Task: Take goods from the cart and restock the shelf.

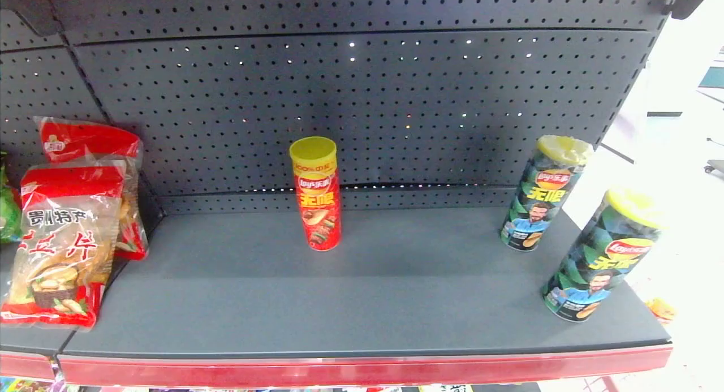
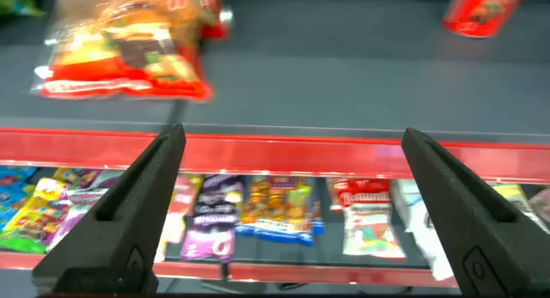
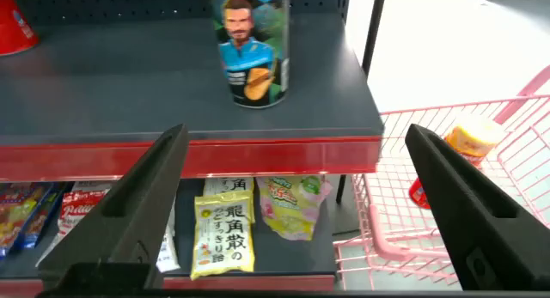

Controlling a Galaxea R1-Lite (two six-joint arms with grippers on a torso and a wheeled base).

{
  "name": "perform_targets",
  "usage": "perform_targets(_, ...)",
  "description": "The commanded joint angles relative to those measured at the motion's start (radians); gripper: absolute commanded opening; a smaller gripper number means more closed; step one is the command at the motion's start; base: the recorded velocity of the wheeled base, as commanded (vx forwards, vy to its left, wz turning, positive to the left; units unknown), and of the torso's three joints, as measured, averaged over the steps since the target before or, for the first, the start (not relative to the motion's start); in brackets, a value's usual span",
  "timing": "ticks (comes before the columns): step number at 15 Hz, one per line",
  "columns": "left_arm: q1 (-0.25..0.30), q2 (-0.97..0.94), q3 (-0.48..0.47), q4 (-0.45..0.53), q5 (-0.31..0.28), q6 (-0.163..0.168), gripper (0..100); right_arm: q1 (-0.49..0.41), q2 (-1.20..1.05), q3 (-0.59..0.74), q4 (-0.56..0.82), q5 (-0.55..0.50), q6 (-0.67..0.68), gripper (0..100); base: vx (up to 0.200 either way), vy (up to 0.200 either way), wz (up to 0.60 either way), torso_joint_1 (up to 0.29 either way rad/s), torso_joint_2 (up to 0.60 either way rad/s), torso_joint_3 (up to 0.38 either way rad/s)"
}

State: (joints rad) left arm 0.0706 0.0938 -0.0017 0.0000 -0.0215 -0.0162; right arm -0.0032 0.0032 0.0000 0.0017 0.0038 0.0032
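left gripper jaws spread, empty; beyond them shelf, blurred snack bag, red chip can cut off | right gripper jaws spread, empty; green chip can ahead, top cropped | pink cart off to one side of the jaws, partly out of frame; yellow-lidded item inside, unclear | lower-tier packets between jaws

On the shelf we find the middle can standing upright towards the back. At the right end stands the rear can, with the front can before it, nearer the edge. At the left, the front bag leans before the rear bag. The cart sits right of the shelf, lower down.
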Motion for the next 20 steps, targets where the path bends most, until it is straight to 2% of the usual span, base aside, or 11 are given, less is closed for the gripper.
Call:
perform_targets(1, 0.000, 0.000, 0.000, 0.000, 0.000, -0.001, 100, 0.000, 0.001, 0.000, 0.000, 0.001, -0.002, 100, 0.000, -0.200, 0.00, 0.002, 0.00, 0.002)
perform_targets(20, 0.000, 0.000, 0.000, 0.000, 0.000, -0.001, 100, 0.000, 0.001, 0.000, 0.000, 0.001, -0.002, 100, 0.000, -0.200, 0.00, 0.002, 0.00, 0.004)
